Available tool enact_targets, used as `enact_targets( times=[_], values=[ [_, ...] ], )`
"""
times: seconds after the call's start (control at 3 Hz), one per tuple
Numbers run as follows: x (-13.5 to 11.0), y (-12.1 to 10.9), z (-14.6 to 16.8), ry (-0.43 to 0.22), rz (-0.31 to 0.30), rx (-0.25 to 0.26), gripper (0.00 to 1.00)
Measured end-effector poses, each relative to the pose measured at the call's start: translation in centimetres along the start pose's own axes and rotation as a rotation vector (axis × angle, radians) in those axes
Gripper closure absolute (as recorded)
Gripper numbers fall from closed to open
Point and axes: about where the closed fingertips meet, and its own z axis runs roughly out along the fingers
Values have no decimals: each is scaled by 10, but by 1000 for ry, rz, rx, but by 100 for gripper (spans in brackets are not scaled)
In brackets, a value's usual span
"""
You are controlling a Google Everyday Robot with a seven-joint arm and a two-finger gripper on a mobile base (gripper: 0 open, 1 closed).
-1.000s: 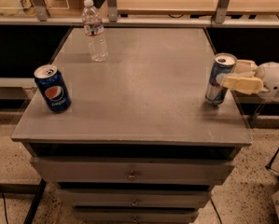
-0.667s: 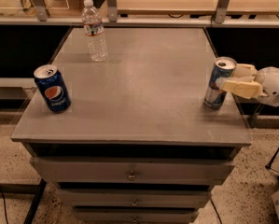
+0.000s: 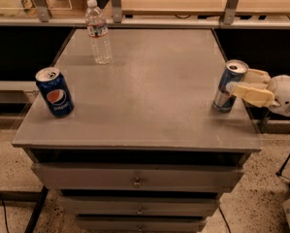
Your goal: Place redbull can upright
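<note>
The redbull can (image 3: 227,93), slim, blue and silver, stands upright with a slight lean near the right edge of the grey table (image 3: 154,101). Its base rests on the tabletop. My gripper (image 3: 237,82) reaches in from the right at the can's upper half. Its cream fingers (image 3: 251,94) sit on either side of the can and are opening. The far finger is partly hidden behind the can.
A wider dark blue Pepsi can (image 3: 55,91) stands upright near the table's left edge. A clear water bottle (image 3: 98,31) stands at the back left. Drawers run below the table's front edge. A wooden counter with metal posts lies behind.
The redbull can has come down slightly with the gripper and now rests on the tabletop. The Pepsi can and the bottle have not moved.
</note>
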Motion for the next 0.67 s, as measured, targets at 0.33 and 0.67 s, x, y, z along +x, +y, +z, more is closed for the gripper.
enact_targets(
  times=[0.33, 0.67],
  values=[
    [-3, -1, -3, 1, -13, 8, 0],
    [-3, -1, -3, 1, -13, 8, 0]
  ],
)
